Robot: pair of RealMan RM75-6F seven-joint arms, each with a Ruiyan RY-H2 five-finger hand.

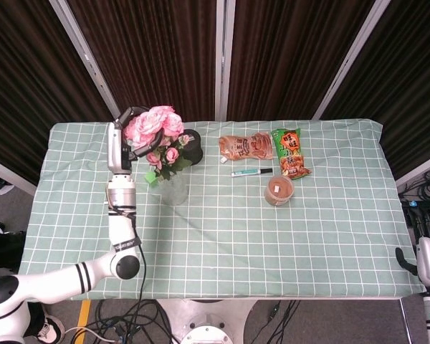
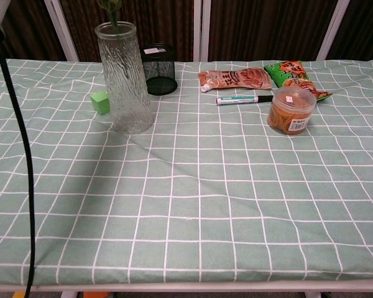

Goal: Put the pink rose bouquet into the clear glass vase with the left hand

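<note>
My left hand point(image 1: 132, 132) grips the pink rose bouquet point(image 1: 158, 125) directly over the clear glass vase point(image 1: 172, 188). The blooms and green leaves sit just above the vase's rim. In the chest view the ribbed vase point(image 2: 124, 77) stands upright at the back left, and a green stem point(image 2: 112, 12) dips into its mouth from the top edge. My right hand point(image 1: 426, 233) hangs off the table's right edge, holding nothing, fingers pointing forward.
A black mesh cup point(image 2: 159, 68) stands behind the vase, a small green cube point(image 2: 100, 101) to its left. Two snack bags point(image 2: 236, 78) point(image 2: 292, 74), a marker point(image 2: 244, 99) and a lidded tub point(image 2: 290, 110) lie at the back right. A black cable point(image 2: 18, 155) hangs at the left.
</note>
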